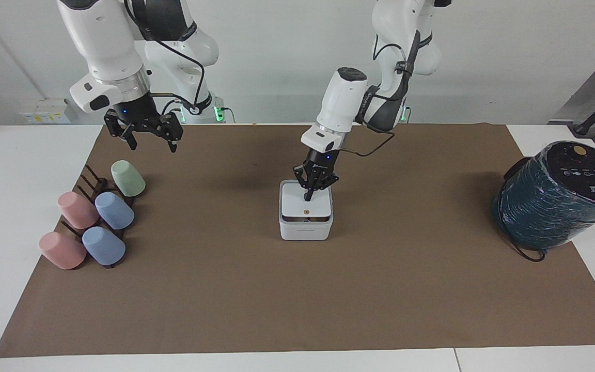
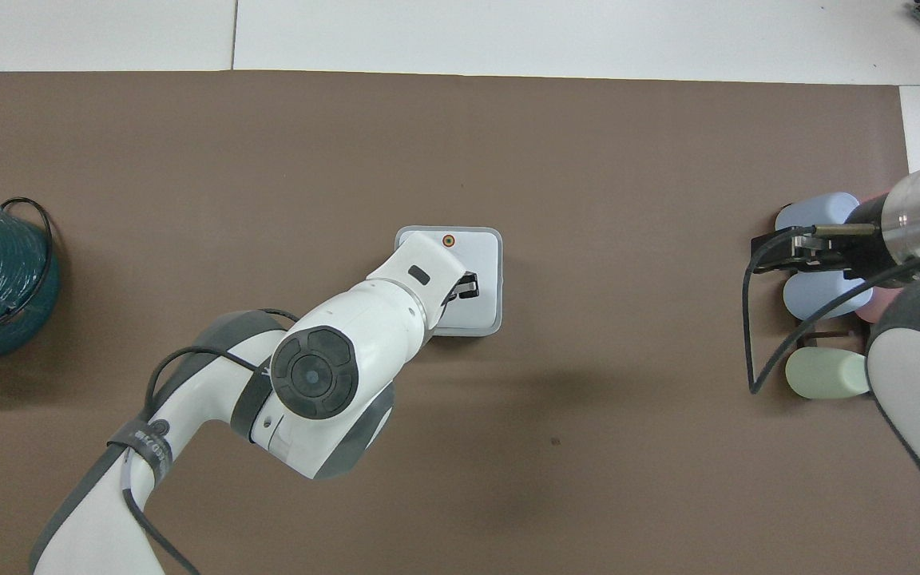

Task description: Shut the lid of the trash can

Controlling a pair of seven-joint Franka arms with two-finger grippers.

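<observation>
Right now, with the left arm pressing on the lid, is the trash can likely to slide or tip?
Probably neither: the trash can sits squat and flat on the mat. The left gripper bears down on the lid, which likely steadies it. It looks light, so a sideways push might slide it.

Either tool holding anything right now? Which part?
Nothing is held. The left tool presses its shut tips down on the lid of the trash can. The right tool waits open above the cups.

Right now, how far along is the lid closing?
Mostly done: the lid lies nearly flat over the trash can, with a thin dark gap showing under its edge farthest from the robots. In hand: the left tool presses its tip on the lid. Left: seat the lid fully, then lift away. The right tool waits, open, above the cup rack.
</observation>
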